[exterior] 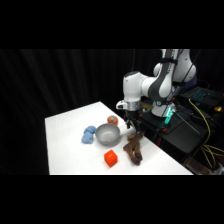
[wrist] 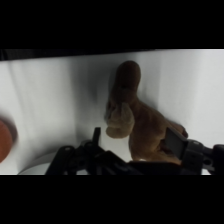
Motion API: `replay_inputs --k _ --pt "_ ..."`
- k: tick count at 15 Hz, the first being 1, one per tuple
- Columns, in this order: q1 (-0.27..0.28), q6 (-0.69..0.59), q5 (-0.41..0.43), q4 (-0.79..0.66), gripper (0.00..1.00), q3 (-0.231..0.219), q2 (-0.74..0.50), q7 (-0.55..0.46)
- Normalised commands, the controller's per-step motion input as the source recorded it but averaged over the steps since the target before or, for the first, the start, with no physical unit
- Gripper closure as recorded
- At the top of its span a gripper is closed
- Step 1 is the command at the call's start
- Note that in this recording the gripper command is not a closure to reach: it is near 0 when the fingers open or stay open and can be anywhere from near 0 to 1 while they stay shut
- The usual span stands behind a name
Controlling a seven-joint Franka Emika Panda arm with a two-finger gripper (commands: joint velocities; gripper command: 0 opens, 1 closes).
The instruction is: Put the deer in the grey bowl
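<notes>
The dark brown plush deer (exterior: 133, 150) lies on the white table near its right edge, just right of the grey bowl (exterior: 107, 134). My gripper (exterior: 133, 131) hangs straight above the deer's far end, close over it. In the wrist view the deer (wrist: 134, 112) stretches away from me, and its near end sits between the two fingers of my gripper (wrist: 135, 141). The fingers are spread wide. The right one hovers above the plush, while a strip of white table shows beside the left one. The bowl holds nothing.
A small red-orange ball (exterior: 112, 120) sits behind the bowl, a light blue soft toy (exterior: 89, 134) to its left, and an orange-red cube (exterior: 111, 158) in front of it. The table's right edge (exterior: 165, 150) runs close past the deer. Dark equipment and cables stand beyond it.
</notes>
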Motion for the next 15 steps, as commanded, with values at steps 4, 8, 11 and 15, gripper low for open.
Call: replay_inputs --k 4,8,11,15 --pt "-0.075 0.37 0.295 0.08 0.0 0.18 0.38 -0.29" --pt "-0.091 0.29 0.141 0.14 0.03 0.128 0.35 -0.22" --pt "-0.122 0.18 0.035 0.09 1.0 0.074 0.17 -0.2" --pt "0.001 0.09 -0.102 -0.05 1.0 -0.081 -0.12 -0.09"
